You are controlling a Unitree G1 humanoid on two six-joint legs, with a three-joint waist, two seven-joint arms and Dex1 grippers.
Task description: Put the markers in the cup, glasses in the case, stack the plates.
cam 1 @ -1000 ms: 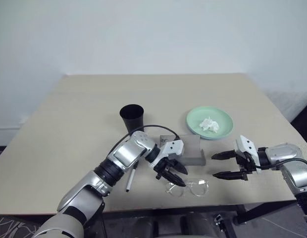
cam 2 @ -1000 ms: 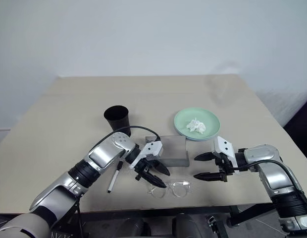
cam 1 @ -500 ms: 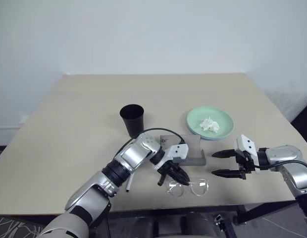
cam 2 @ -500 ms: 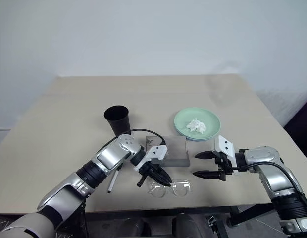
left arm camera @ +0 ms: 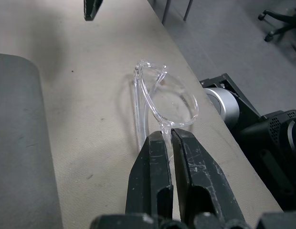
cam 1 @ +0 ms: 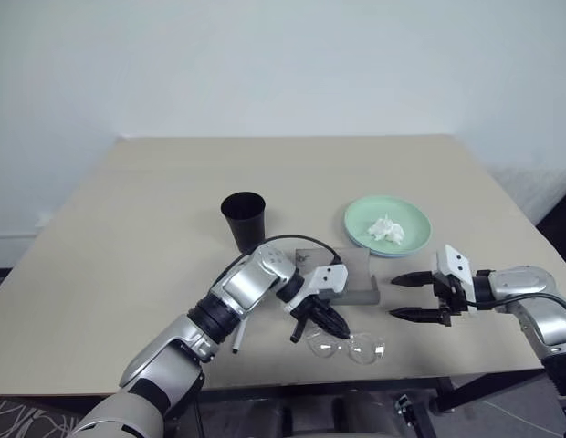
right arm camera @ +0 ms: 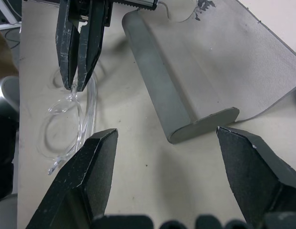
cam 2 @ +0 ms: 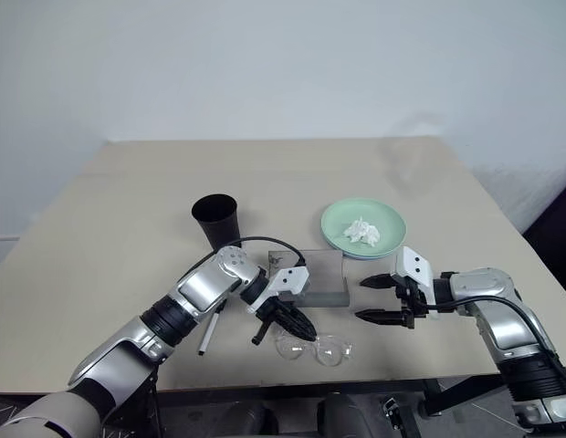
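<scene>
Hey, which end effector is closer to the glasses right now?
Left. The left end effector is shut on the frame of the glasses near the table's front edge. The right end effector hangs open to their right, apart from them.

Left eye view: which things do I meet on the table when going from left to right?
Marker → black cup → left gripper → glasses → green plate → right gripper.

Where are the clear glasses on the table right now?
In the left eye view the glasses lie at the table's near edge, just in front of the grey case, pinched at the bridge by the left tool.
</scene>
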